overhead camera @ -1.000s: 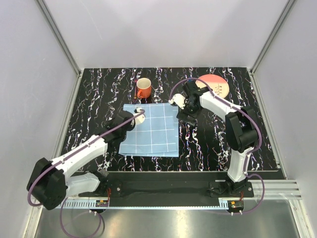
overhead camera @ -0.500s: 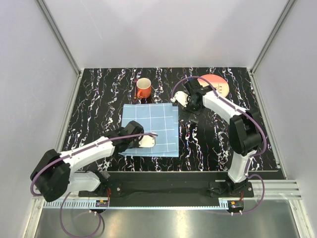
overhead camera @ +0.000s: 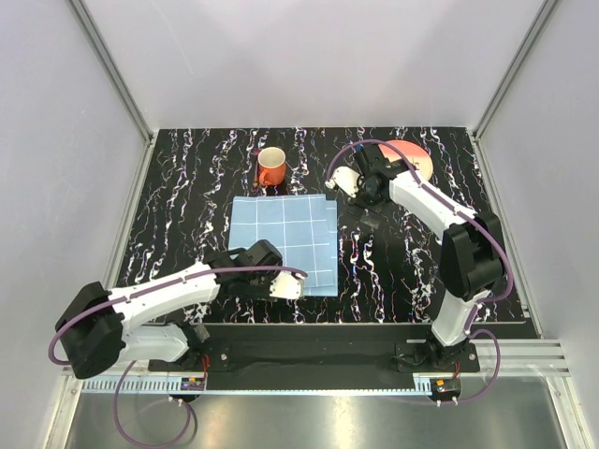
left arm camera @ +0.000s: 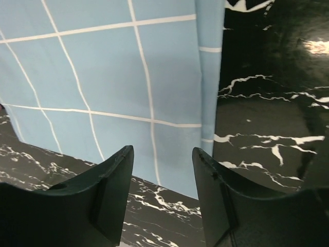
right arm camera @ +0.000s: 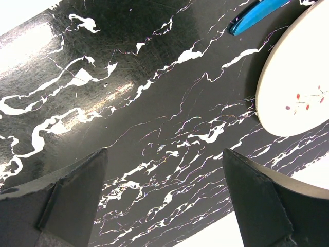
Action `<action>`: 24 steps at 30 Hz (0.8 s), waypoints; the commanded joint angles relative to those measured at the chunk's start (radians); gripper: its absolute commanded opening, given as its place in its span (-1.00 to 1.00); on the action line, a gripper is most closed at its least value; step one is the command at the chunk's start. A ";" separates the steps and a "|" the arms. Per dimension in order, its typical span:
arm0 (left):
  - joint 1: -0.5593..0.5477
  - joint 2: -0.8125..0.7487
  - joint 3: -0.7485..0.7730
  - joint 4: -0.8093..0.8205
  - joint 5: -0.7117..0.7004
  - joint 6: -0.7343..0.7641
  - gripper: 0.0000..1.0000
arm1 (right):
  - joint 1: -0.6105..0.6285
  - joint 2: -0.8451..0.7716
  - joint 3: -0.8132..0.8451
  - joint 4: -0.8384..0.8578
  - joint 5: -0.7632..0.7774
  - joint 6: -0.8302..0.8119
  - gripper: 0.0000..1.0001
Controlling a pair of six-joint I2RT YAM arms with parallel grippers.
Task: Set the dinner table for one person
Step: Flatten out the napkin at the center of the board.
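The desk [overhead camera: 187, 187] fills the whole work area and carries everything; it is the one thing here that will not be lifted. Judging by the glare on it in the wrist views, it is hard, flat and glossy. Whatever is laid on it will likely slide at a light push, so things are better set down than dragged.

The mat [overhead camera: 285, 241] lies flat at the middle of the desk, with a narrow strip folded over along its right edge. It looks like thin cloth: light, limp, with no stiffness of its own. The best hold is probably a pinch at a corner or at the folded edge, where there is a double layer to grip. Pulled from one point only, it will likely bunch. The left fingers [left arm camera: 105, 200] hang spread over its near edge by the right corner, with nothing between them and, as far as I can tell, not touching the cloth.

The plate [overhead camera: 418, 161] sits at the far right, and the mug [overhead camera: 271, 166] stands just beyond the mat's far edge. Both look ceramic: stiff, fairly heavy, breakable and slick. The plate lies flat, so only its rim offers a hold; the mug is better taken by its wall at the lip. A blue handle [right arm camera: 257, 11] lies near the plate; what utensil it is cannot be told. The right fingers [right arm camera: 67, 200] are wide apart and empty above bare desk, just beside the plate.
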 commanded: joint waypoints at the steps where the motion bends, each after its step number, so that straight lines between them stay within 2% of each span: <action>1: -0.010 -0.042 0.003 -0.043 0.051 -0.064 0.10 | -0.006 -0.052 -0.007 0.001 0.023 -0.014 0.99; 5: -0.042 -0.064 -0.023 -0.056 0.054 -0.121 0.13 | -0.008 -0.058 -0.015 0.003 0.018 -0.008 0.99; 12: -0.062 -0.001 -0.095 0.065 -0.031 -0.158 0.12 | -0.006 -0.067 -0.014 0.003 0.010 0.006 0.99; 18: -0.062 0.054 -0.097 0.157 -0.113 -0.159 0.09 | -0.006 -0.093 -0.033 -0.002 0.006 0.017 0.99; 24: -0.062 0.021 -0.064 0.138 -0.114 -0.145 0.07 | -0.006 -0.105 -0.050 0.000 0.004 0.012 0.99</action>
